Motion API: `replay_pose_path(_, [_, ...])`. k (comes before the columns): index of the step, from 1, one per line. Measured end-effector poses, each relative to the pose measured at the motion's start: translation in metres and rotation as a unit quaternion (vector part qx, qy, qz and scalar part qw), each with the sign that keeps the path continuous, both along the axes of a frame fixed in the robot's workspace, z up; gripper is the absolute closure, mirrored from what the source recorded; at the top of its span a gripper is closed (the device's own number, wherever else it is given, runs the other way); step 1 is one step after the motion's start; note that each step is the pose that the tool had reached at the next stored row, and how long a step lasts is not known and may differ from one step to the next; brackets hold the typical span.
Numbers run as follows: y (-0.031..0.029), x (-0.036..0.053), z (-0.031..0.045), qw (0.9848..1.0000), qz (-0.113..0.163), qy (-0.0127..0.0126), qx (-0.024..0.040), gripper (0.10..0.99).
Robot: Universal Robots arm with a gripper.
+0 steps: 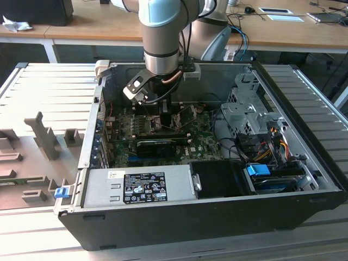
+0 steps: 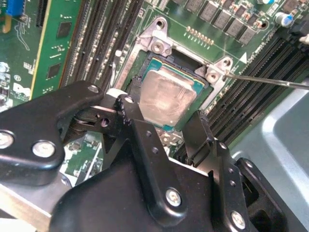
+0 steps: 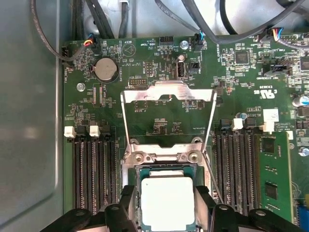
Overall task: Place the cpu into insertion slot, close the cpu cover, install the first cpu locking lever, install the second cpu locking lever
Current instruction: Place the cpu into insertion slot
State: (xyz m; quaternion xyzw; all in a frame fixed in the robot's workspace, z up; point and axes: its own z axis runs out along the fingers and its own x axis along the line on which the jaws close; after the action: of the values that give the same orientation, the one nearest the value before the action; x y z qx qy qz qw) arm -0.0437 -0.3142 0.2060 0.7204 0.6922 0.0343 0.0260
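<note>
One open computer case (image 1: 217,220) takes one arm (image 1: 160,32), which hangs in from 12 o'clock in the exterior view. Its one gripper (image 2: 167,110), at 10 o'clock of the case's middle, is open around two opposite edges of the single cpu (image 3: 166,203). The cpu sits in the one insertion slot (image 2: 159,46). One cpu cover (image 3: 166,91) stands raised.
</note>
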Motion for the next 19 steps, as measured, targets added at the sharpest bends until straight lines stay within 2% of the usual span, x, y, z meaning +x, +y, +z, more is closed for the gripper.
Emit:
replay_pose_path(2, [0.0000, 0.0000, 0.0040, 1.0000, 0.000, 0.0000, 0.0001, 0.475])
replay_pose_path(4, [-0.0003, 0.0000, 0.0065, 1.0000, 0.000, 0.0000, 0.0000, 0.620])
replay_pose_path(5, [-0.0005, 0.0000, 0.0068, 1.0000, 0.000, 0.0000, 0.0000, 0.620])
replay_pose_path(10, [-0.0005, 0.0000, 0.0082, 1.0000, 0.000, 0.0000, -0.0004, 0.925])
replay_pose_path(11, [-0.0005, 0.0000, 0.0084, 1.0000, 0.000, 0.0000, -0.0003, 0.925])
replay_pose_path(12, [-0.0005, 0.0000, 0.0087, 1.0000, 0.000, 0.0000, -0.0003, 0.980])
replay_pose_path(19, [-0.0005, 0.0000, 0.0095, 1.0000, 0.000, 0.0000, -0.0003, 0.980])
